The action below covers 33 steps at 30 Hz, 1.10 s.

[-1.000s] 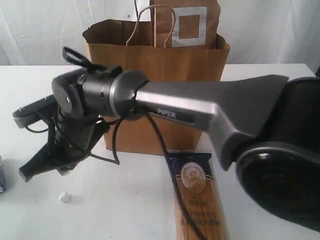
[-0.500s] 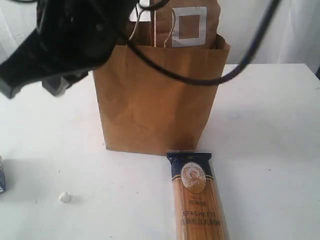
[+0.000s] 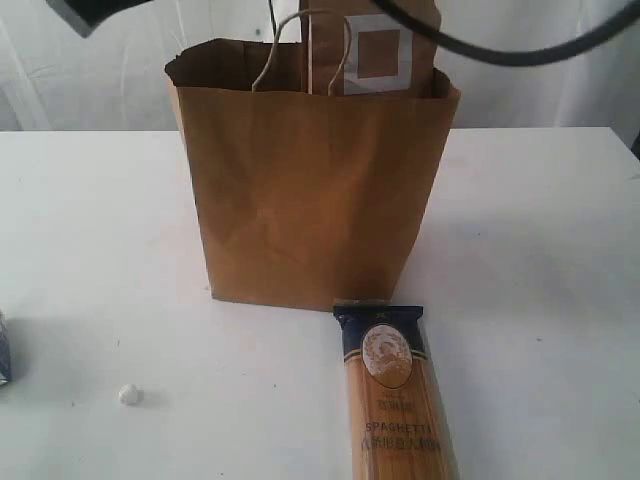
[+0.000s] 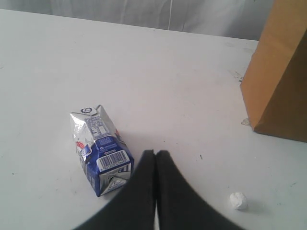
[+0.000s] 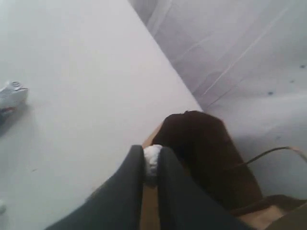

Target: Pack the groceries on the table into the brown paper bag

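Observation:
The brown paper bag [image 3: 310, 190] stands open on the table [image 3: 540, 220]. A brown pouch with a grey square label [image 3: 375, 50] sticks up out of it. The spaghetti packet [image 3: 395, 400] lies flat in front of the bag. A small blue-white carton [image 4: 100, 153] lies on its side left of the bag, just beside my left gripper [image 4: 155, 153], which is shut and empty. My right gripper [image 5: 152, 151] is shut on a small white crumpled lump [image 5: 152, 160], high up but not yet over the bag's open mouth [image 5: 201, 153]. In the exterior view only a dark corner of it [image 3: 95, 8] shows.
A second small white lump [image 3: 128, 394] lies on the table near the front left, also seen close to the left gripper [image 4: 238, 201]. A black cable [image 3: 500, 50] of the right arm hangs across the top. White curtains back the table.
The right arm has risen from low at the left of the bag up out of the exterior view's top, carrying the white lump. The left gripper has not moved.

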Each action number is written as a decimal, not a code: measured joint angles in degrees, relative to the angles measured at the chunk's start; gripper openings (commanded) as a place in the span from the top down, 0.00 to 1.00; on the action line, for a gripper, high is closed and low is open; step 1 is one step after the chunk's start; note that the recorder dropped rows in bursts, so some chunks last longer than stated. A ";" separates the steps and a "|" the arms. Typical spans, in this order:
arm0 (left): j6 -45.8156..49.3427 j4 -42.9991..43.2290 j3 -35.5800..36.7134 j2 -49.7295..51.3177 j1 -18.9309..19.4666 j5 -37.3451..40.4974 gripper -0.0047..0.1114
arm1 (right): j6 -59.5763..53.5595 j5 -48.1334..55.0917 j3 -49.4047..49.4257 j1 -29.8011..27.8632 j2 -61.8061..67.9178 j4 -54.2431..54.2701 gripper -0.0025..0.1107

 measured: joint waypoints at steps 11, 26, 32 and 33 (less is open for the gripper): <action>0.00 0.00 0.00 0.00 0.00 0.00 0.96 | 13.68 -6.56 0.00 -4.11 9.78 -15.38 0.98; 0.00 0.00 0.00 0.00 0.00 0.00 0.96 | 25.89 -11.18 0.00 -8.79 15.07 -16.14 0.97; 0.00 0.00 0.00 0.00 0.00 0.00 0.96 | 26.02 -10.15 0.00 -8.90 15.07 -16.18 0.77; 0.00 0.00 0.00 0.00 0.00 0.00 0.96 | 26.02 -9.99 0.00 -8.90 15.07 -16.18 0.74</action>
